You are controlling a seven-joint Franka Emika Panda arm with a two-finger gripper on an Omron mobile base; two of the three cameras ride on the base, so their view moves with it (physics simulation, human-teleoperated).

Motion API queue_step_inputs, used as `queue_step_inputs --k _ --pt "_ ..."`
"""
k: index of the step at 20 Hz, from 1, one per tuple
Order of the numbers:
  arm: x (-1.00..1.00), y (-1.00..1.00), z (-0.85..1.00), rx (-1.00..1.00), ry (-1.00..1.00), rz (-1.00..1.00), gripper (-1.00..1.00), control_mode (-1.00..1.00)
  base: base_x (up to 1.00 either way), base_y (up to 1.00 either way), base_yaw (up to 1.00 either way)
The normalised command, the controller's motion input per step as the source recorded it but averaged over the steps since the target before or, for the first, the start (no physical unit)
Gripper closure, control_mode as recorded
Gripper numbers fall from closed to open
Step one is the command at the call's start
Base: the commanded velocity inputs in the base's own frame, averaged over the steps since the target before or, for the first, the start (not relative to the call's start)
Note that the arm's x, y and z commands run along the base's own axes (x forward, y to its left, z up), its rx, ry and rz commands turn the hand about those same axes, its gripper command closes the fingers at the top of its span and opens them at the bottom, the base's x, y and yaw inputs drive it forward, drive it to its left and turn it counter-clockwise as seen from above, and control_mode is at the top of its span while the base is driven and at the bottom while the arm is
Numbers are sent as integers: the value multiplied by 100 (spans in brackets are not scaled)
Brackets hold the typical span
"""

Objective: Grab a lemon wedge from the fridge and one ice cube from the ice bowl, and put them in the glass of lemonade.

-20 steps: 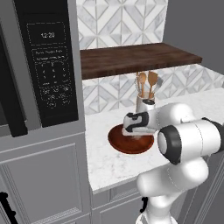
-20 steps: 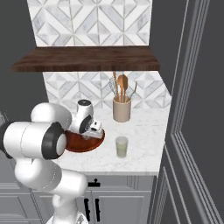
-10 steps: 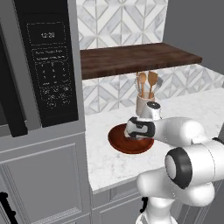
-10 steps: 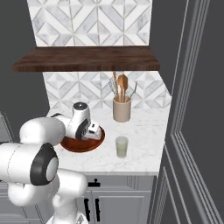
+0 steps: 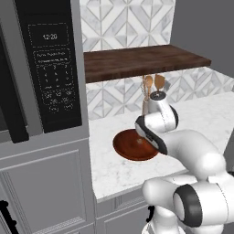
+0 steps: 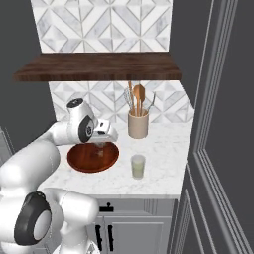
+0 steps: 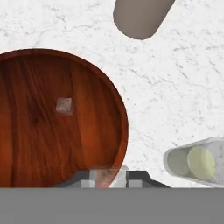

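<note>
The reddish-brown ice bowl [image 7: 26, 144] [image 6: 79, 161] [image 5: 125, 148] sits on the marble counter. One small pale ice cube [image 7: 64, 105] lies inside it. My gripper [image 7: 108, 177] [image 6: 99, 145] hangs over the bowl's near-right rim, shut on a second translucent ice cube [image 7: 105, 174]. The glass of lemonade [image 7: 192, 162] [image 6: 138, 166] stands on the counter just right of the bowl, a short way from the gripper. The lemon wedge and the fridge are out of view.
A beige crock of wooden spoons [image 6: 138, 125] [image 7: 140, 17] stands behind the glass by the tiled wall. A dark wooden shelf [image 6: 99, 67] hangs overhead. A black microwave [image 5: 50, 68] is built in at the left. A tall grey panel [image 6: 218, 149] closes the right side.
The arm's elbow has swung back. The hand has stayed over the bowl and risen slightly, still shut on the cube.
</note>
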Motion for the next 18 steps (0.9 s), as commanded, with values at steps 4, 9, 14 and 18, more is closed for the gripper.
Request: queue_step_inputs --k 4,9,14,18 --pt "-2 -100 27 1 0 -10 100 -100 0 0 0" --pt "-2 -97 0 16 -2 -11 100 -100 0 0 0" --pt "-25 -62 6 16 -6 -11 100 -100 0 0 0" --pt "-5 -14 2 0 0 -6 100 -100 0 0 0"
